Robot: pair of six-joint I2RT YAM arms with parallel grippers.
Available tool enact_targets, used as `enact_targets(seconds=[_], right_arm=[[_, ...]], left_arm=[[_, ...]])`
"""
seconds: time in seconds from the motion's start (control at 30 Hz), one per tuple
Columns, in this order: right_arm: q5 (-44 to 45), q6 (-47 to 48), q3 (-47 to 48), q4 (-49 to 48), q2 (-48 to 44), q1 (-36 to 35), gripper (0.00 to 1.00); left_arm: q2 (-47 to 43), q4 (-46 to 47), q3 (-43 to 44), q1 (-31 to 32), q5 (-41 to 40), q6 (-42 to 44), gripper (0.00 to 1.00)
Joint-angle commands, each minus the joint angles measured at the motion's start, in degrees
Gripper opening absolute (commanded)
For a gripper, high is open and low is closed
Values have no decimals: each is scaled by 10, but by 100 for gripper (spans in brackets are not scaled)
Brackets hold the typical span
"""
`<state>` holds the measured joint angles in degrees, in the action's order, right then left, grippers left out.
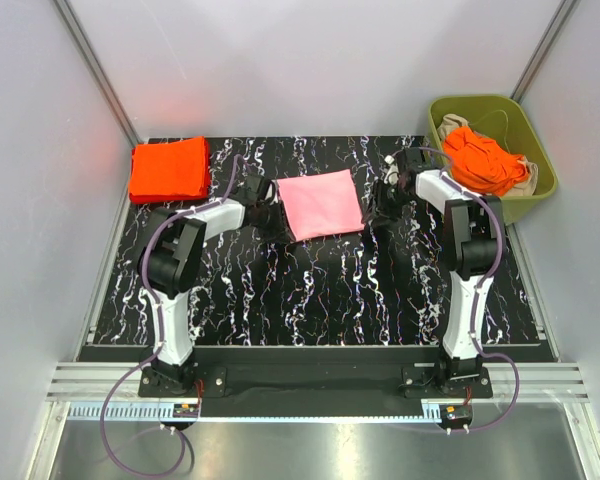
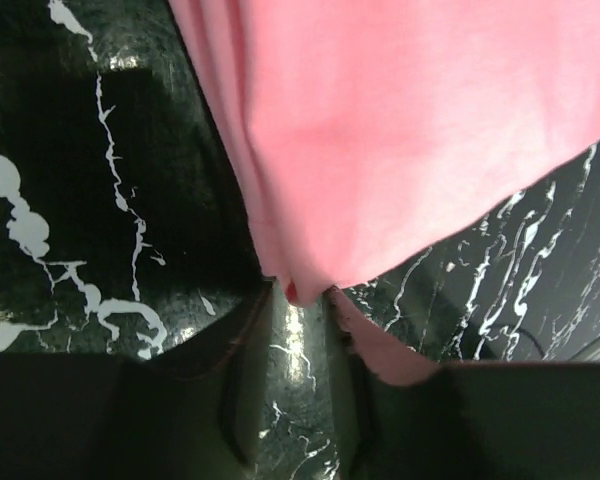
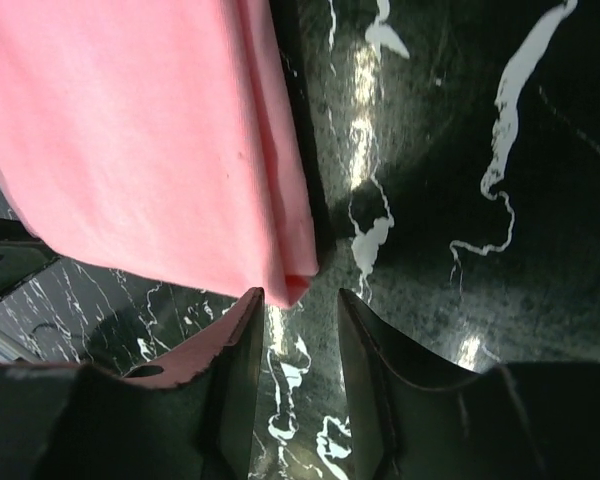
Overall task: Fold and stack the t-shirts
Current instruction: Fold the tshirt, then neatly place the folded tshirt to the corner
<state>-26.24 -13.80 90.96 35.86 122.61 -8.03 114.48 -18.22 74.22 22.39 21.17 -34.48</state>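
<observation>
A light pink t-shirt (image 1: 320,203) lies folded into a flat rectangle on the black marbled table (image 1: 310,290). My left gripper (image 1: 280,222) is at its near left corner. In the left wrist view the jaws (image 2: 300,292) stand apart, the pink t-shirt's corner (image 2: 400,130) just at their tips and bare table between them. My right gripper (image 1: 378,208) is at the shirt's right edge, open (image 3: 300,296), with the folded pink corner (image 3: 160,150) just beyond its tips. A folded orange-red t-shirt stack (image 1: 168,168) lies at the back left.
An olive-green bin (image 1: 535,150) stands off the table's back right corner, holding crumpled orange-red shirts (image 1: 485,160). White walls and metal rails close in the table on three sides.
</observation>
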Motion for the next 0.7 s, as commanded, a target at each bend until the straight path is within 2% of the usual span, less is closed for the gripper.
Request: enact_targets(seconds=[0.0, 0.07, 0.1, 0.13, 0.23, 0.27, 0.33, 0.37, 0.43, 0.5, 0.67], right_arm=[[-11, 22, 39, 1, 16, 2, 43], [-21, 26, 39, 0, 25, 1, 43], [-25, 26, 38, -1, 26, 1, 43], [-31, 26, 36, -1, 27, 1, 43], [-48, 25, 23, -3, 31, 0, 36], [-51, 23, 17, -6, 25, 0, 29], [-52, 16, -4, -17, 10, 0, 21], [-54, 8, -30, -31, -10, 0, 12], [-67, 5, -70, -59, -31, -1, 2], [-53, -14, -94, -69, -57, -3, 0], [-42, -58, -227, -132, -139, -22, 0]], left_arm=[[12, 25, 18, -1, 12, 4, 25], [14, 22, 17, -2, 12, 6, 13], [15, 20, 17, -3, 13, 7, 2], [15, 15, 17, -3, 14, 10, 0], [7, 0, 10, -8, 7, 17, 0], [-1, -3, 6, -9, 2, 19, 0], [-8, -16, 0, -10, 0, 27, 0], [-16, -23, -4, -11, -6, 31, 0], [-28, -48, -7, -11, -14, 47, 0], [-47, -62, -18, -11, -24, 56, 0], [-117, -98, -71, -7, -39, 65, 0]])
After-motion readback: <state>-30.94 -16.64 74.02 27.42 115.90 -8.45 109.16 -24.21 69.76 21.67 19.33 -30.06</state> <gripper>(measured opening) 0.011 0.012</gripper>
